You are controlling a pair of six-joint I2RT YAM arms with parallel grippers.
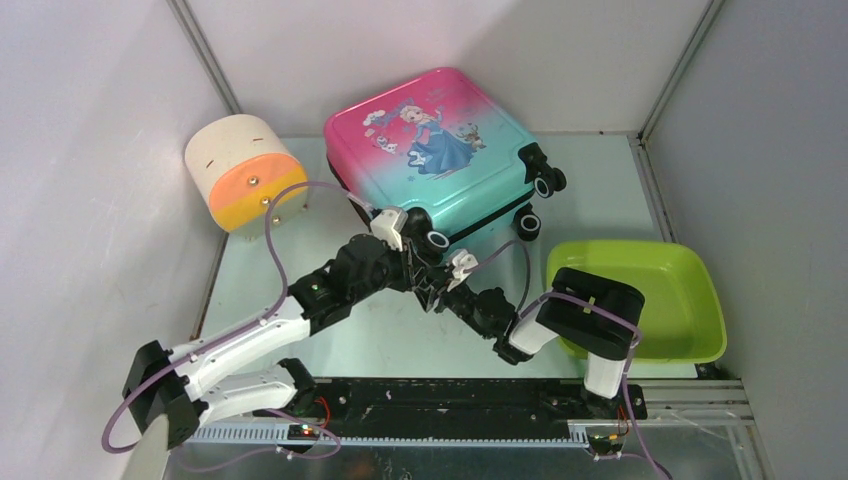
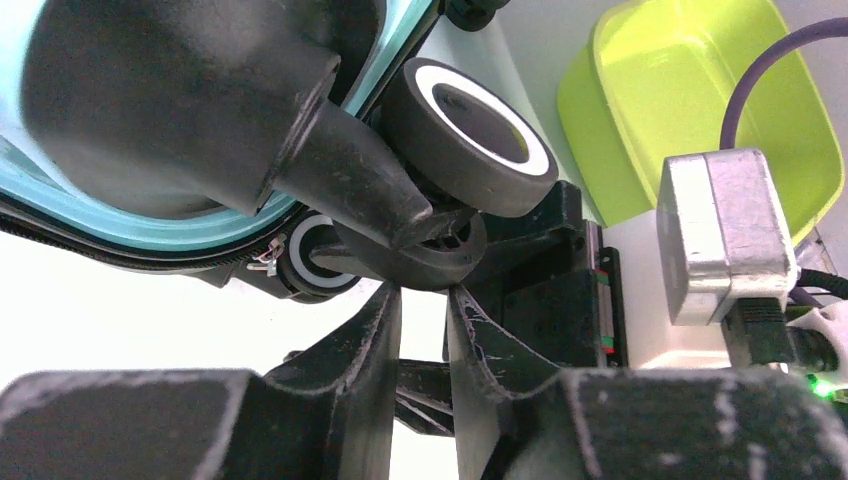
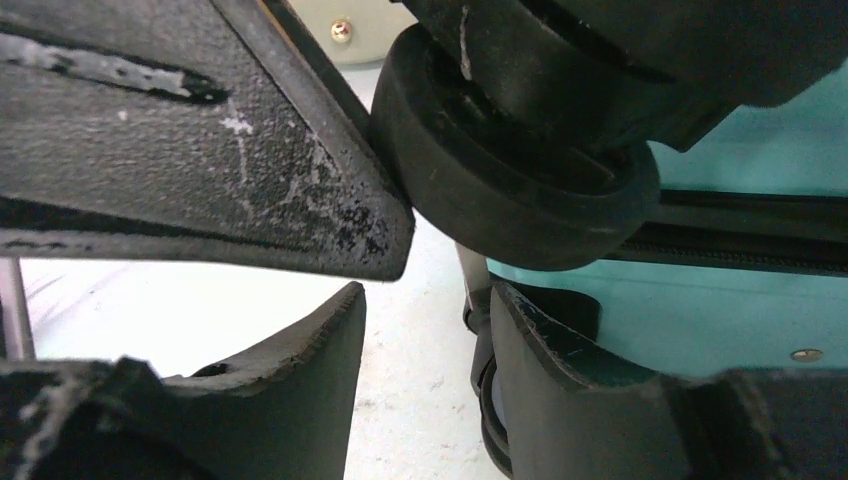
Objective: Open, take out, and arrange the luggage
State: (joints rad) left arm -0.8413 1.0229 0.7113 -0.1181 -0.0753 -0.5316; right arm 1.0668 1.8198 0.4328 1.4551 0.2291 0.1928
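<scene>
The luggage (image 1: 440, 150), a pink-to-teal suitcase with a princess print, lies flat and closed at the back of the table. Its black wheels face the near right; one white-ringed wheel (image 1: 437, 240) is at the near corner. My left gripper (image 1: 422, 264) sits right at that corner. In the left wrist view the left gripper (image 2: 425, 292) has a narrow gap with nothing in it, its tips just under the wheel (image 2: 470, 130). My right gripper (image 1: 441, 288) meets it from the right. Its jaws (image 3: 425, 300) are open over bare table, one finger (image 3: 540, 350) beside the teal shell (image 3: 720, 330) below a wheel (image 3: 520, 190).
A cream-and-orange cylinder (image 1: 245, 170) stands at the back left, close to the suitcase. A lime-green tub (image 1: 660, 290) sits at the right, beside the right arm's shoulder. Grey walls close in the table on three sides. The two wrists are nearly touching.
</scene>
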